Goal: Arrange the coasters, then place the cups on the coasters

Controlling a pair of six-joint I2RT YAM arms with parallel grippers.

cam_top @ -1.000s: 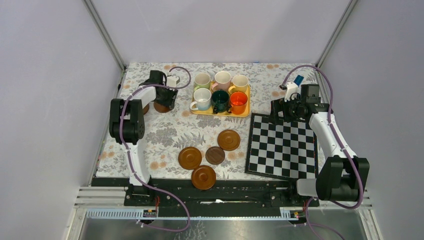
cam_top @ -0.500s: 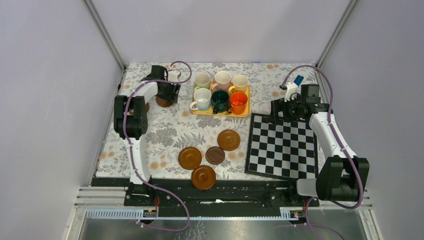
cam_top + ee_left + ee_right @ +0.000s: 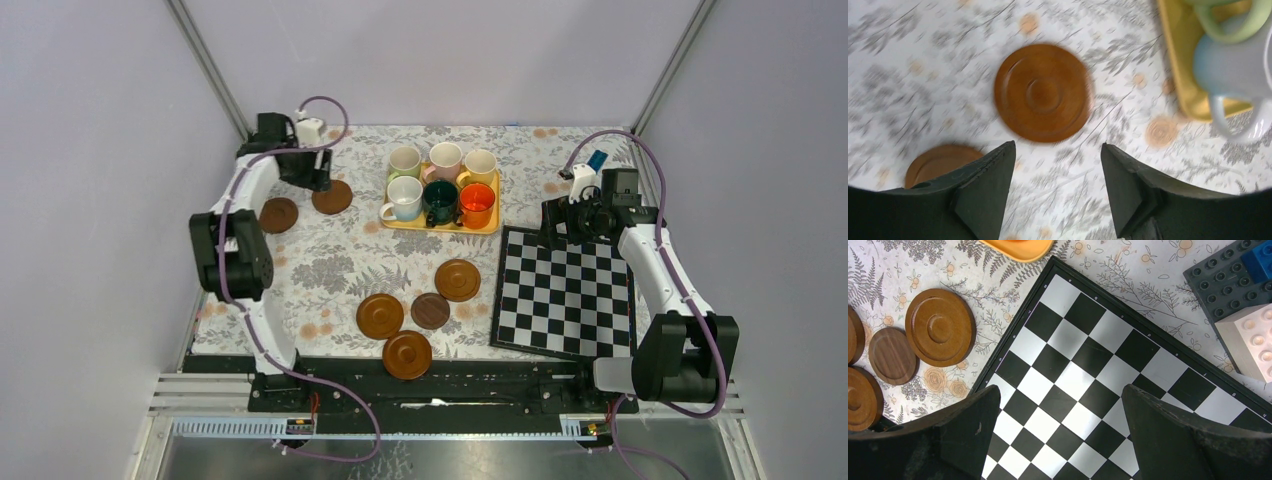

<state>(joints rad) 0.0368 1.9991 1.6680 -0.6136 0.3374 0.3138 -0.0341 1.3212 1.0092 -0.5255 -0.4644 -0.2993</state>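
Meanwhile, six small ceramic mugs are standing in two rows of three inside the yellow rectangular tray (image 3: 430, 226) at the far middle of the flower-printed tablecloth (image 3: 330, 265): the light green mug (image 3: 404, 161), the pink mug (image 3: 445, 157) and the yellow mug (image 3: 480, 165) at the back, and the pale blue-white mug (image 3: 404, 197), the dark green mug (image 3: 440, 200) and the orange mug (image 3: 477, 204) at the front.

Six round wooden coasters are lying flat on the cloth, all apart from the mugs. The reddish-brown coaster (image 3: 332, 197) is sitting just left of the tray, with the darker coaster (image 3: 278, 214) further left. The four front coasters (image 3: 407, 353) are clustering nearer the arm bases, beside the black-and-white chequered board (image 3: 565, 292).

The left arm is reaching to the far left corner, with the left gripper (image 3: 1057, 147) pointing down above the reddish-brown coaster, its fingers spread apart and gripping nothing. The right arm is bending over the board's far edge, with the right gripper (image 3: 1060, 389) facing down over the squares, its fingers wide apart and empty, near dark grey and white toy bricks (image 3: 1233, 285)
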